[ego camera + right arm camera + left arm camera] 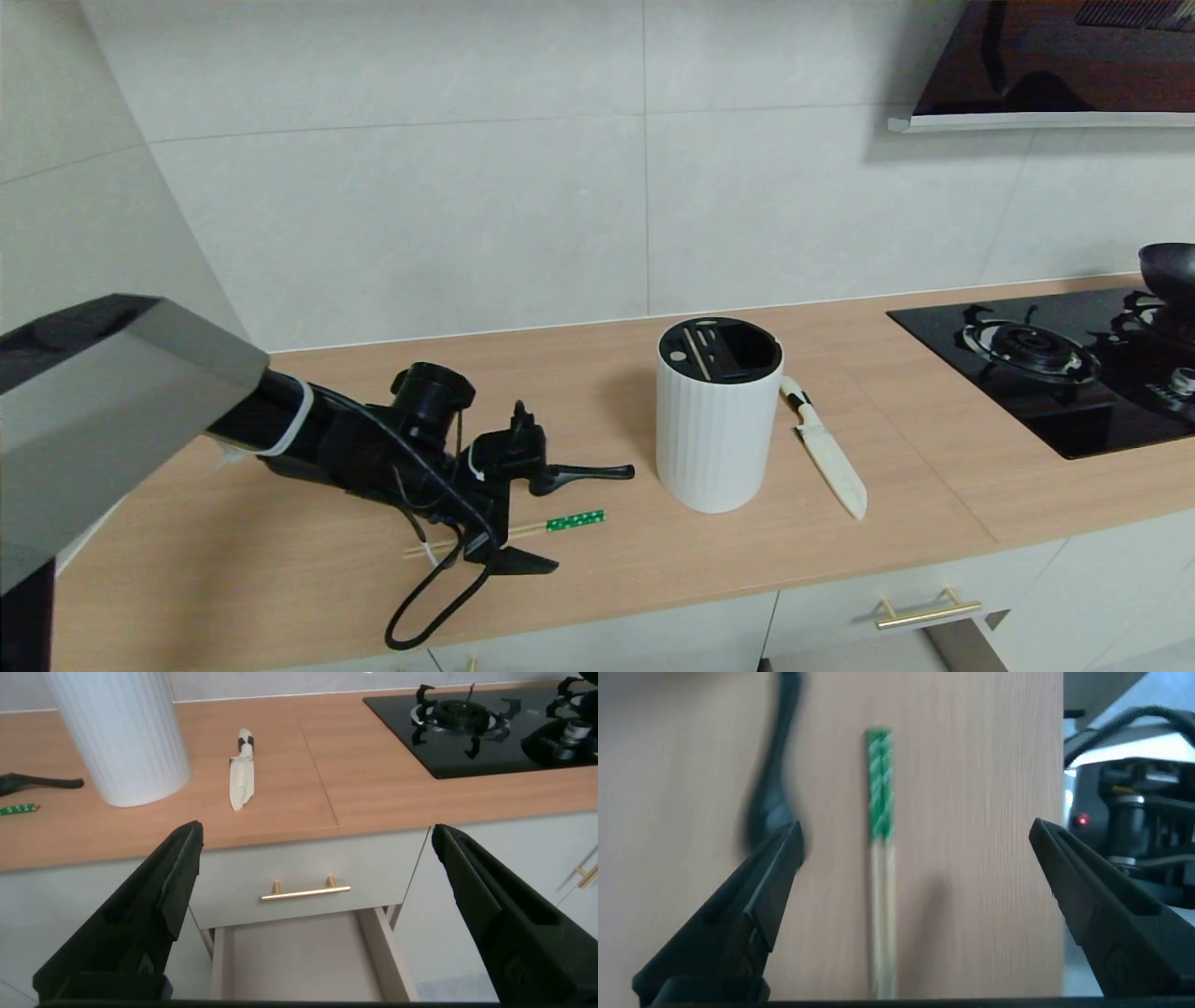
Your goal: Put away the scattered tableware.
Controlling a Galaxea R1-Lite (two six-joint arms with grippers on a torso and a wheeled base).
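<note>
**Three pieces loose on the tabletop, left gripper open over one**

The green-tipped chopsticks lie flat on the tabletop, near its front edge and to the left of the white ribbed holder. Your left gripper hangs low over them, spread wide and holding nothing. The left wrist view shows the chopsticks running lengthwise between the two fingers, closer to one than the other.

Closing from here would likely be trouble. The sticks are thin and flat against the wood, so the fingertips may scrape the surface first, or push the sticks sideways instead of pinching them. A slack black cable loops off the wrist right beside them and could drag them toward the edge.

The knife lies on the holder's right side, its handle end just beside the wall; nudge the holder and the knife may shift. Your right gripper is wide open and empty, out in front of the cabinet above an open drawer.
</note>
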